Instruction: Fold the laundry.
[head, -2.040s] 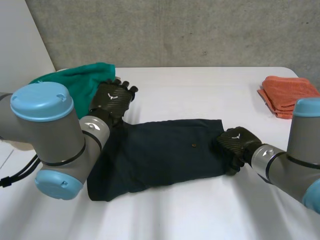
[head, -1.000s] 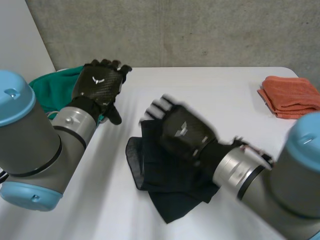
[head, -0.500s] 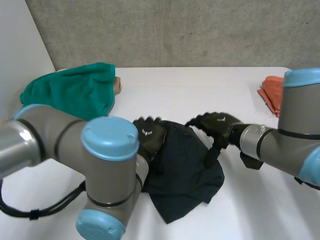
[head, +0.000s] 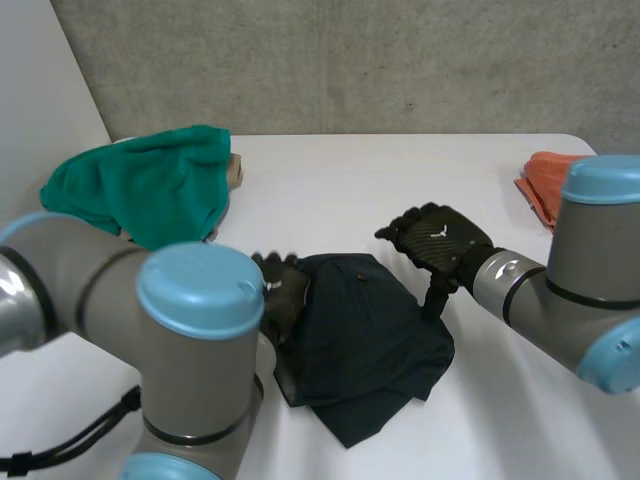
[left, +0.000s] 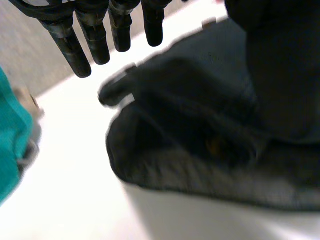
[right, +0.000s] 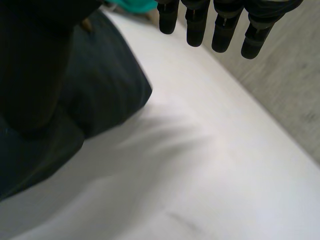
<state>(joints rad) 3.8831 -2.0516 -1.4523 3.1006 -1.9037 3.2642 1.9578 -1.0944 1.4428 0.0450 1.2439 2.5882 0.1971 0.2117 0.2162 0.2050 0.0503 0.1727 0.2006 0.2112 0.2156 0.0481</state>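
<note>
Navy cloth, the garment (head: 365, 345) to be folded, lies in a loose, doubled-over bundle at the middle of the white worktop (head: 340, 190), between the two arms. It is about as wide as it is deep, so it has no clear long axis; one point of cloth trails toward the near edge.

The left hand (head: 283, 298) sits at the bundle's left edge, and the right hand (head: 438, 240) hangs over its far right corner with the thumb pointing down at the cloth. The garment therefore lies to the right of the left hand, and near and left of the right hand. The left hand looks the closer of the two.

The head view gives this layout but not the fingers' state. The left wrist view shows that hand's fingers (left: 75, 47) straight and spread, holding nothing, reaching past the garment's rounded far edge (left: 200, 125). Whether the palm rests on the cloth cannot be told. The right wrist view shows its fingers (right: 196, 27) straight and apart above bare worktop, with the garment (right: 107, 85) back beside the palm.

A green cloth (head: 140, 185) is heaped at the far left, and a folded orange cloth (head: 545, 185) lies at the far right, both well apart from the garment.
</note>
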